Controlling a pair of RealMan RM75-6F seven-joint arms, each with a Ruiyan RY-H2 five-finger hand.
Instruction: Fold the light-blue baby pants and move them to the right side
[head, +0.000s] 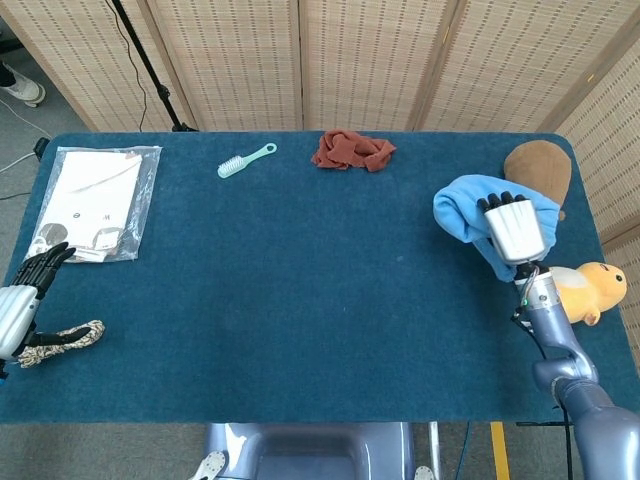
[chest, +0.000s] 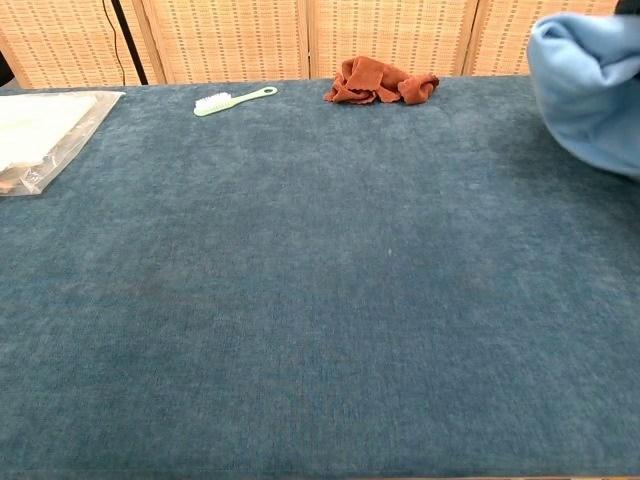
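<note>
Light-blue baby pants (head: 468, 215) hang bunched in the right hand (head: 514, 229), clutched over the worktop's (head: 300, 300) right side; left hand (head: 22, 300) idle, fingers apart.

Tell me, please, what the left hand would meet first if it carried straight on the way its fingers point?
Probably the clear plastic bag with white sheets. The left hand sits at the table's left edge beside the coiled rope, fingers aimed up and slightly right toward the bag's near corner. Height above the cloth is unclear.

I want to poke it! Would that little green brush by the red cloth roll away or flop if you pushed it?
The green brush looks like stiff plastic, so probably no flopping. It lies flat on the table, so it would likely slide, not roll. It seems light.
</note>
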